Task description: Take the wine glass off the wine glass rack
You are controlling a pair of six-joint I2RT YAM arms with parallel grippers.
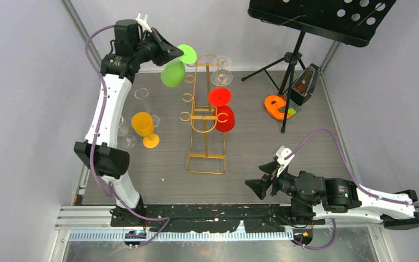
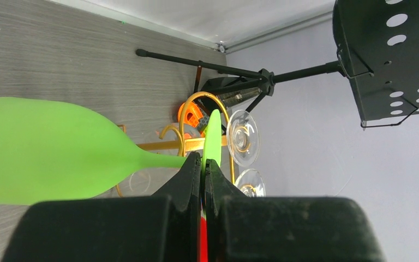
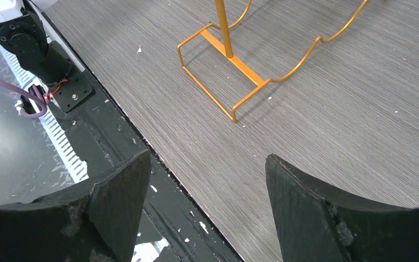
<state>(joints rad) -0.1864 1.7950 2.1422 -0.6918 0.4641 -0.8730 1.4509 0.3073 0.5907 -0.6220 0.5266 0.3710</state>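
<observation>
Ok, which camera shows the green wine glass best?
Left wrist view: the green wine glass is large, bowl, stem and foot, with the left gripper shut on the foot. The top view shows it small beside the wine glass rack; the right wrist view misses it.

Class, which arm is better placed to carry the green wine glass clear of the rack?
Left: the left tool grips the green wine glass by its foot; the right tool sits open, away from it.

The wine glass rack (image 3: 234,59) was shiny gold-coloured metal wire, the green wine glass (image 2: 49,150) opaque and matt like plastic, the table (image 3: 333,109) matt grey wood-grain, the music stand (image 2: 360,33) matt black.
</observation>
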